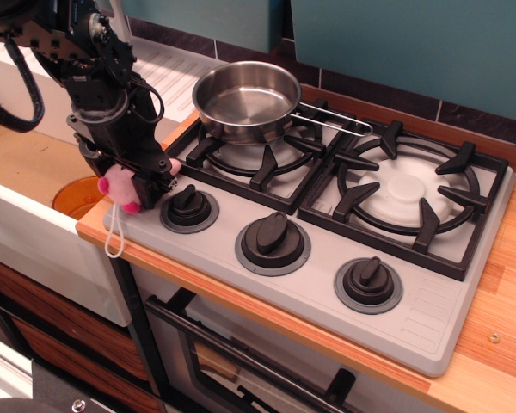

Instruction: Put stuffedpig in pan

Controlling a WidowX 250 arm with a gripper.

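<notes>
Black robot gripper positioned over front-left corner of grey stovetop, jaws closed on small light-pink plush stuffedpig. Stuffedpig held at left edge of stovetop, just beside leftmost black control knob, darker pink snout and feet facing outward, white string loop hanging down over wooden counter edge. Round shiny stainless-steel pan seated on rear of left black burner grate, empty, thin wire handle pointing right toward second grate. Stuffedpig apart from pan, forward and left of it.
</notes>
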